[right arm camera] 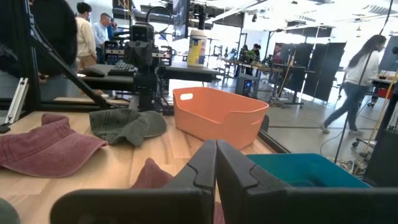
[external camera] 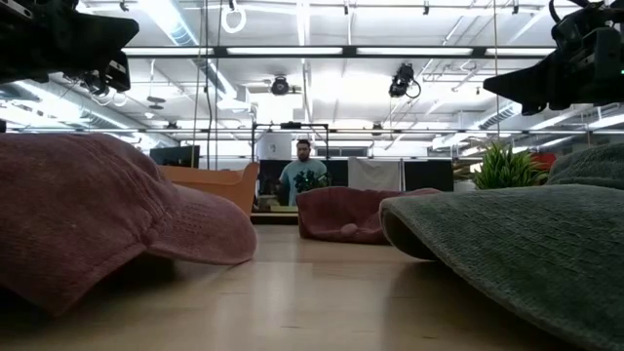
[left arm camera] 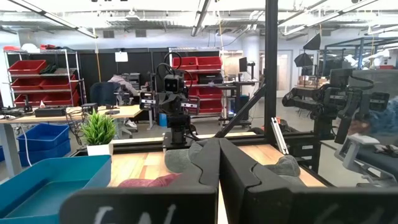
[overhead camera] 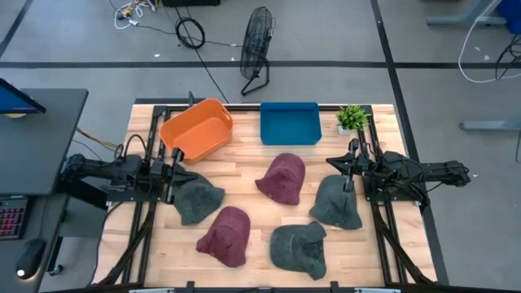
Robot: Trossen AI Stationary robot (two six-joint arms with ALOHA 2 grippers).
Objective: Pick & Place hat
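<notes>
Several caps lie flat on the wooden table: grey ones (overhead camera: pixel 198 201), (overhead camera: pixel 336 201), (overhead camera: pixel 299 248) and maroon ones (overhead camera: pixel 282 177), (overhead camera: pixel 225 236). My left gripper (overhead camera: pixel 181 155) hovers shut at the table's left side, between the orange bin (overhead camera: pixel 197 128) and the nearest grey cap. My right gripper (overhead camera: pixel 332 163) hovers shut at the right side, just beyond the right grey cap. Both hang well above the table in the low view, the left arm (external camera: pixel 58 39) and the right arm (external camera: pixel 565 68). In each wrist view the fingers meet, left gripper (left arm camera: pixel 217 163), right gripper (right arm camera: pixel 216 162).
A blue tray (overhead camera: pixel 289 122) sits at the far edge beside the orange bin, and a small potted plant (overhead camera: pixel 352 118) stands at the far right corner. Bare wood shows between the caps in the table's middle. People stand in the room beyond the table.
</notes>
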